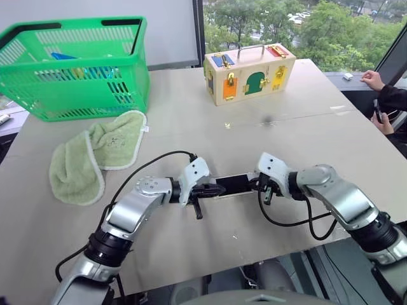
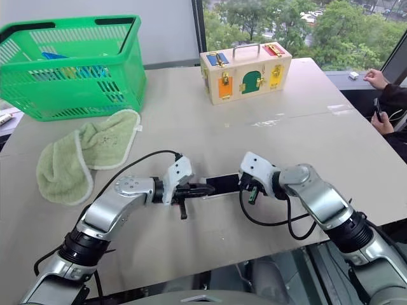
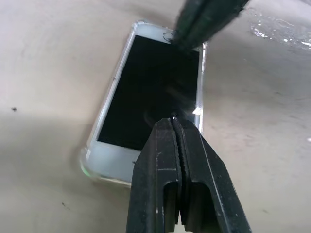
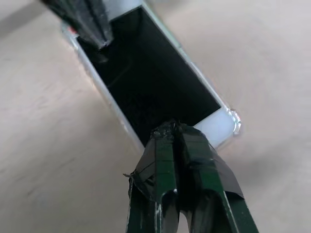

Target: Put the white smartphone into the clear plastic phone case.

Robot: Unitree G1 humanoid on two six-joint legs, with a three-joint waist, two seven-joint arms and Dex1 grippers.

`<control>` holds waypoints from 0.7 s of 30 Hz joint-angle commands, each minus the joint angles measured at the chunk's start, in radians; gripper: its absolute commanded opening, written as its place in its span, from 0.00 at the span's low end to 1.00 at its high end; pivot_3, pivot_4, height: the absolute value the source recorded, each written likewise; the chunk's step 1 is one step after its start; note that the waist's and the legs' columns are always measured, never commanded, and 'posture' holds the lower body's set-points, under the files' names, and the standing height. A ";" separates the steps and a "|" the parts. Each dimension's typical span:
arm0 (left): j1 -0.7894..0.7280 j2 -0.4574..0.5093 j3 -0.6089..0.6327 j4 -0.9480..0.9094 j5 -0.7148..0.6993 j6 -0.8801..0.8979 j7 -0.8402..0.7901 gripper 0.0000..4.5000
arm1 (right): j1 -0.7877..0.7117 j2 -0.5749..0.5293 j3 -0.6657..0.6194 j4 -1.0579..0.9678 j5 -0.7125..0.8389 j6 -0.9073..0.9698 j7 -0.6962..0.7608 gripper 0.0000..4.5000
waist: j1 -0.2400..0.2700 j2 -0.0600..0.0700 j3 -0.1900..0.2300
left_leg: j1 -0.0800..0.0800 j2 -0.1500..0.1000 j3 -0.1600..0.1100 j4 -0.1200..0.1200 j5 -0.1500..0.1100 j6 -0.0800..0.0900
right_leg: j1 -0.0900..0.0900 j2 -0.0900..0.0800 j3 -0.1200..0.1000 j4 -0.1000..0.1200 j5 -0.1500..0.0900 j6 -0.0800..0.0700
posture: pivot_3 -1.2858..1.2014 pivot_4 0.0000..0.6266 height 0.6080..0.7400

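The white smartphone (image 3: pixel 146 92), a flat rectangle with a black screen and white bezel, lies face up on the pale grey tabletop (image 1: pixel 286 127), near its front edge and between the two arms. Its long axis runs left to right across the robot's front, one short end toward each gripper. The clear plastic phone case (image 4: pixel 233 119), a thin transparent shell with glossy rounded corners, shows as a rim around the phone's edges, so the phone sits inside it.

The left gripper (image 3: pixel 176 121) has its two black fingers pressed together, and their joined tip rests on the screen near the phone's left end. The right gripper (image 4: pixel 171 127) is likewise closed with nothing between its fingers, its tip on the screen close to the white bezel at the phone's right end. Whether the tips press or merely touch cannot be told.

Farther back on the table, a green plastic shopping basket (image 1: pixel 76 70) stands at the left, with a crumpled light green cloth (image 1: pixel 95 155) in front of it. A wooden latch box with coloured doors and a metal handle (image 1: pixel 249 73) stands toward the far middle. A person's hand (image 1: pixel 372 79) rests at the right edge.
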 commanded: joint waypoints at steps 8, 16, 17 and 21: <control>-0.015 -0.117 0.313 -0.081 -0.245 0.038 0.124 0.27 | 0.181 0.059 -0.271 -0.175 0.141 -0.216 -0.020 0.29 | -0.002 0.009 0.016 | -0.020 -0.003 0.001 0.000 0.003 0.004 | -0.017 0.006 0.004 0.003 0.004 0.003 | 0.52 0.24 1.00; 0.033 -0.097 0.369 -0.141 -0.276 0.039 0.163 0.98 | 0.259 -0.038 -0.429 -0.312 0.211 -0.178 -0.020 1.00 | 0.002 0.007 0.022 | -0.020 -0.003 0.002 -0.001 0.002 0.004 | -0.017 0.006 0.005 0.000 0.002 0.004 | 0.52 0.24 1.00; 0.049 -0.093 0.376 -0.159 -0.279 0.040 0.170 0.98 | 0.275 -0.058 -0.453 -0.325 0.219 -0.172 -0.017 1.00 | 0.003 0.007 0.022 | -0.020 -0.003 0.002 -0.001 0.002 0.004 | -0.017 0.005 0.005 0.000 0.000 0.002 | 0.52 0.24 1.00; 0.138 -0.050 0.401 -0.235 -0.305 0.050 0.158 0.98 | 0.348 -0.121 -0.539 -0.356 0.240 -0.169 -0.011 1.00 | 0.006 0.006 0.022 | -0.019 -0.003 0.002 0.000 0.002 0.004 | -0.017 0.005 0.006 0.002 0.000 0.001 | 0.52 0.24 1.00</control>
